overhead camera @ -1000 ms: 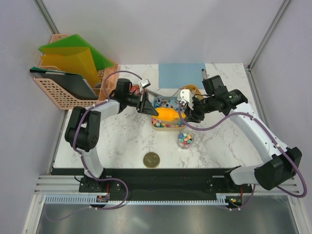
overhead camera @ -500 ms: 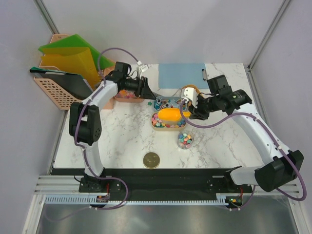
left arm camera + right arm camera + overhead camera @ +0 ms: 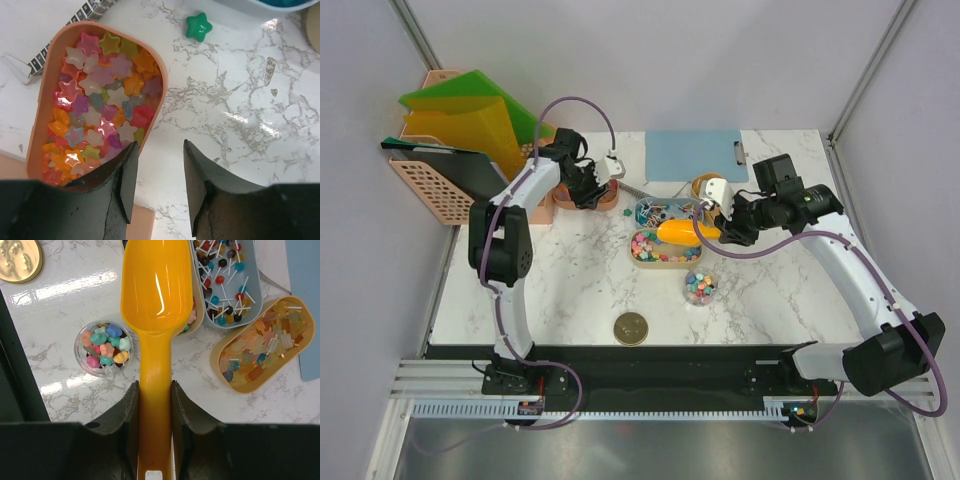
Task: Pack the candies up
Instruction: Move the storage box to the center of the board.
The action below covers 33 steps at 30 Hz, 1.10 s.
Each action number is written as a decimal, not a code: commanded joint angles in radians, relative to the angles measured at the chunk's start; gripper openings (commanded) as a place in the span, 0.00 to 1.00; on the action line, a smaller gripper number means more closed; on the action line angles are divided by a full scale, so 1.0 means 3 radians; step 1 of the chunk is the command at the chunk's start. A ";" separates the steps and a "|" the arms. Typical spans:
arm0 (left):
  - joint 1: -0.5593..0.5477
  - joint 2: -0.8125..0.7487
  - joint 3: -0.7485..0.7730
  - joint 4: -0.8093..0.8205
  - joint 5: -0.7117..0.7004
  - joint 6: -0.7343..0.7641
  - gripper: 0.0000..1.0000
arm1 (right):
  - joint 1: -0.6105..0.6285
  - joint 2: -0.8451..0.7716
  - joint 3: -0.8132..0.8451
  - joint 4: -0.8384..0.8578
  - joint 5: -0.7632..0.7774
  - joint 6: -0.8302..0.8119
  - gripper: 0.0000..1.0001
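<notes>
R hand (image 3: 155, 390) is clamped narrow on the handle of the long orange plastic scoop (image 3: 156, 290). No sweets show in its bowl, which hangs over the tan oblong tray (image 3: 665, 263) just behind the small clear round jar (image 3: 78, 356). Pastel candies (image 3: 105, 346) part-fill that jar.

To scoop well: dip shallow, keep the bowl level & tip slowly, since the jar mouth looks only a bit wider than the bowl, so spills are likely.

L hand (image 3: 159, 150), well behind-left of the jar, is half open w/ nothing held, at a peach oblong tray (image 3: 163, 85) of star sweets.

White marble surface (image 3: 570, 290); grey walls (image 3: 650, 60) behind.
</notes>
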State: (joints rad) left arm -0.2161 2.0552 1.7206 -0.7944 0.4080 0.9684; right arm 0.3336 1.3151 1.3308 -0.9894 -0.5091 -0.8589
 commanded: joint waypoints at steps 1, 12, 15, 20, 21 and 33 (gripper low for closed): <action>0.0015 0.0093 0.0206 -0.0108 -0.0148 0.0449 0.48 | -0.0018 -0.0068 -0.0003 0.0005 -0.0031 0.0051 0.00; 0.0010 0.0492 0.0416 -0.0190 -0.0153 0.0448 0.43 | -0.0023 0.0024 0.0115 0.0000 0.0009 0.0046 0.00; 0.0004 0.0512 0.0416 -0.0210 -0.0143 0.0464 0.35 | -0.0018 0.0039 0.0120 0.0000 0.0035 0.0041 0.00; -0.0016 0.0451 0.0360 -0.0282 -0.0041 0.0438 0.11 | -0.0013 0.0054 0.0105 0.0010 0.0045 0.0046 0.00; -0.0021 0.0441 0.0339 -0.0292 -0.0036 0.0428 0.09 | -0.0018 0.0070 0.0105 0.0010 0.0040 0.0056 0.00; -0.0149 -0.0289 -0.0713 -0.0338 0.0123 0.0474 0.02 | -0.0018 0.0182 0.0145 0.0082 0.0050 0.0102 0.00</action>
State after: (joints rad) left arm -0.2501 2.0605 1.5806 -0.8364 0.4160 1.0794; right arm 0.3309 1.3617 1.3300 -0.9939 -0.4866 -0.8440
